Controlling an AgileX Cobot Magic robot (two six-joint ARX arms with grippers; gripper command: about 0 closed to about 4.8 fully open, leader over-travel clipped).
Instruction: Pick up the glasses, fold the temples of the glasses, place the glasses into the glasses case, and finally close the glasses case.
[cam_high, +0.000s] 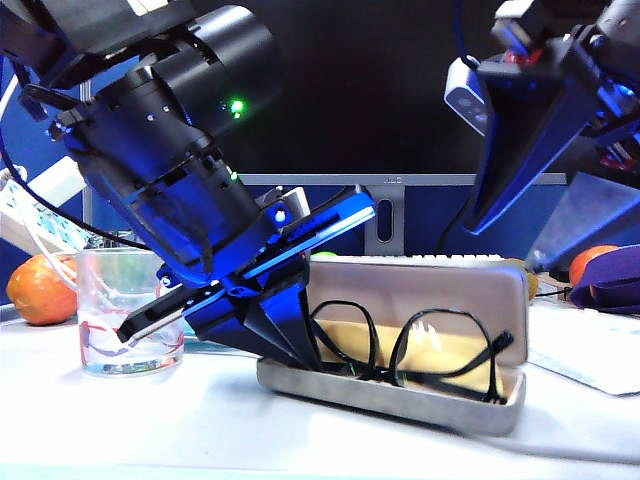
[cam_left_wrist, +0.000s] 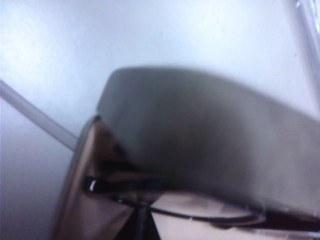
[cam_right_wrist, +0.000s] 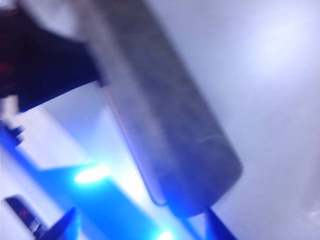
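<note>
The grey glasses case (cam_high: 400, 398) lies open on the white table, its lid (cam_high: 430, 285) standing up behind the yellowish lining. The black-framed glasses (cam_high: 400, 350) rest inside it, lenses leaning toward the front; their temples are hard to make out behind the frame. My left gripper (cam_high: 300, 352) slants down into the case's left end, shut, its dark tip (cam_left_wrist: 142, 227) right beside the glasses' rim (cam_left_wrist: 200, 216) under the lid (cam_left_wrist: 210, 150). Whether it pinches the frame I cannot tell. My right gripper (cam_high: 503, 248) hangs open above the case's right end, and its wrist view shows the case (cam_right_wrist: 200, 165) beyond the gripper (cam_right_wrist: 142, 227).
A clear tumbler (cam_high: 130, 310) stands just left of the left arm, with an orange fruit (cam_high: 40, 290) to the left of it. At the right lie another orange fruit (cam_high: 595, 262), a purple strap (cam_high: 612, 280) and white paper (cam_high: 590, 350). A monitor stand (cam_high: 385, 215) and keyboard (cam_high: 420, 260) sit behind the case.
</note>
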